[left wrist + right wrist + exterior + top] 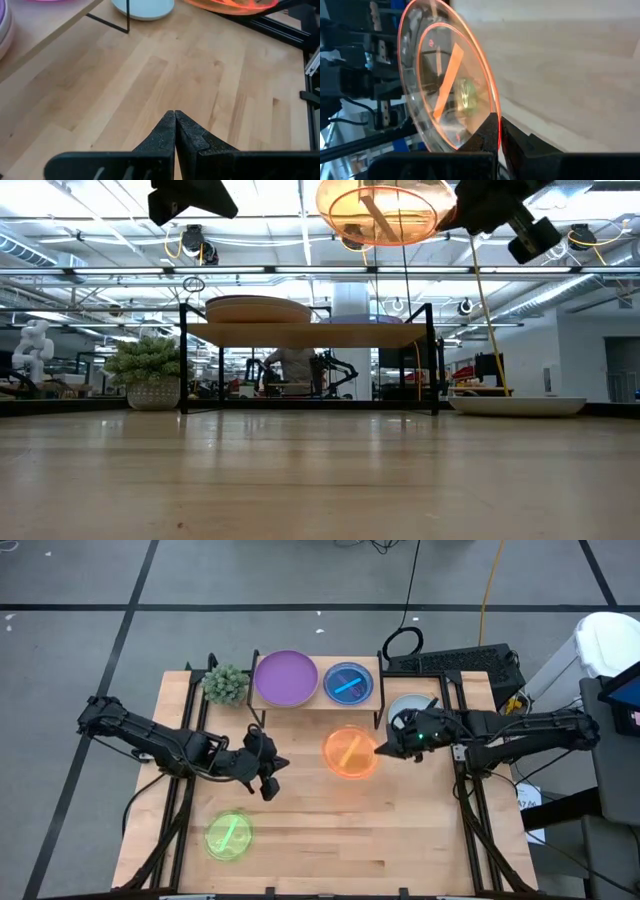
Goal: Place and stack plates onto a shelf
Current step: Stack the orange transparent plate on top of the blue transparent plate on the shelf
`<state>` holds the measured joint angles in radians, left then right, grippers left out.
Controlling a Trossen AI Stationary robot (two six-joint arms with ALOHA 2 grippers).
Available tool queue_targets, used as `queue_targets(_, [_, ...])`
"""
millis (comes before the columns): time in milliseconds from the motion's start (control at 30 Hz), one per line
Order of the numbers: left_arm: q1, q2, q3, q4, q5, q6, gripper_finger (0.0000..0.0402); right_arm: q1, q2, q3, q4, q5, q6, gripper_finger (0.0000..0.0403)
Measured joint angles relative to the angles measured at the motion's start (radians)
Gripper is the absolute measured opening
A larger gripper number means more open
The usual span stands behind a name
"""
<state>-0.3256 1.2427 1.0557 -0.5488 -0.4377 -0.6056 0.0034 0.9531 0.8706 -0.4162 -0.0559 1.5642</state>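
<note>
The translucent orange plate (350, 752) hangs in the air in front of the shelf (316, 700), held by my right gripper (381, 750), which is shut on it. In the low view the orange plate (385, 210) is well above the shelf top (310, 335). On the shelf lie a purple plate (285, 678) and a translucent blue plate (348, 683). A translucent green plate (229, 836) rests flat on the table near its near-left part. A pale plate (407, 707) lies on the table right of the shelf. My left gripper (270, 778) hovers shut, left of the orange plate. My right gripper pinches the orange plate's rim (492, 120) between its two fingers, on the plate's right side, coming level from the table's right. The plate is lifted clear of the table and sits roughly level, slightly tilted, as the low view shows.
A small potted plant (226, 685) stands at the shelf's left end. A keyboard (455, 663) and cables lie beyond the table's far right corner. Bare wood (350, 830) stretches between the green plate and the table's right edge.
</note>
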Motion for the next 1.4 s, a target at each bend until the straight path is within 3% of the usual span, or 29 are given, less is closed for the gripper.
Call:
queue_targets(267, [0.001, 0.0, 0.0, 0.0, -0.013, -0.031, 0.0003, -0.128, 0.001, 0.02, -0.018, -0.052, -0.088, 0.0])
queue_targets(533, [0.005, 0.0, 0.0, 0.007, -0.016, -0.054, 0.0003, -0.255, 0.026, 0.124, -0.028, -0.062, -0.206, 0.0])
queue_targets(867, [0.036, 0.0, 0.0, 0.008, -0.017, -0.054, 0.0003, -0.403, 0.114, 0.25, -0.106, -0.207, -0.331, 0.0])
queue_targets(1400, [0.038, 0.0, 0.0, 0.007, -0.017, -0.062, 0.0003, -0.582, 0.211, 0.287, -0.106, -0.235, -0.501, 0.0])
